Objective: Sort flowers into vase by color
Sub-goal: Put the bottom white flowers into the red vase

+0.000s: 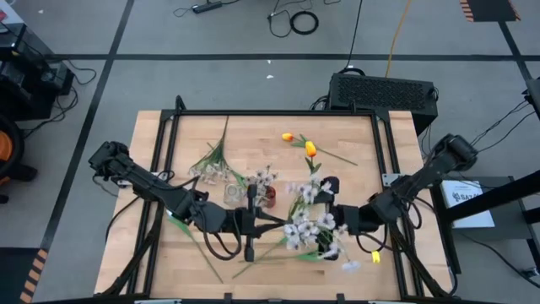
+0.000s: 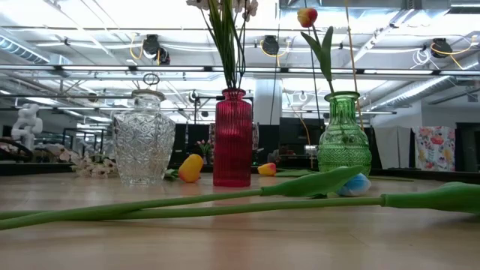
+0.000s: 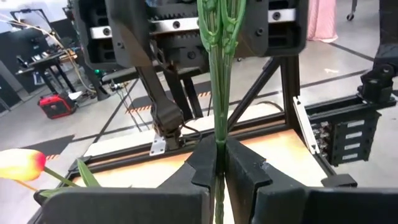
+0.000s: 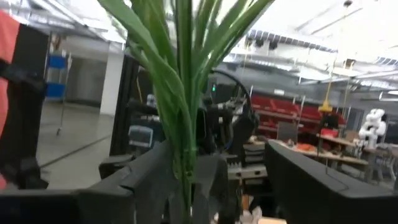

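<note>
**Green stems pinched on one side, freed on the other**

Dark fingers (image 3: pixel 239 174) of the left gripper (image 3: pixel 219 171) are pressed together on a bundle of thin green stems (image 3: pixel 219 93) that runs straight up between them. In the right wrist view, the right gripper's fingers (image 4: pixel 311 180) stand spread, with a sheaf of long green leaves and stems (image 4: pixel 180 93) rising in the gap, against one finger and clear of the other.

Seen from above, the left gripper (image 1: pixel 253 221) sits near the table's middle and the right gripper (image 1: pixel 337 221) just beside a cluster of pale pink-white blossom sprays (image 1: pixel 308 228).

At table height, a ribbed red glass vase (image 2: pixel 233 139) holds green stems; a cut clear glass vase (image 2: pixel 142 139) stands beside it, and a green glass vase (image 2: pixel 344 135) holds an orange-yellow tulip (image 2: pixel 307 16). Long green stems (image 2: pixel 187 202) lie across the wooden table (image 1: pixel 253 127), where two loose orange-yellow tulips (image 1: pixel 304 145) also lie.
</note>
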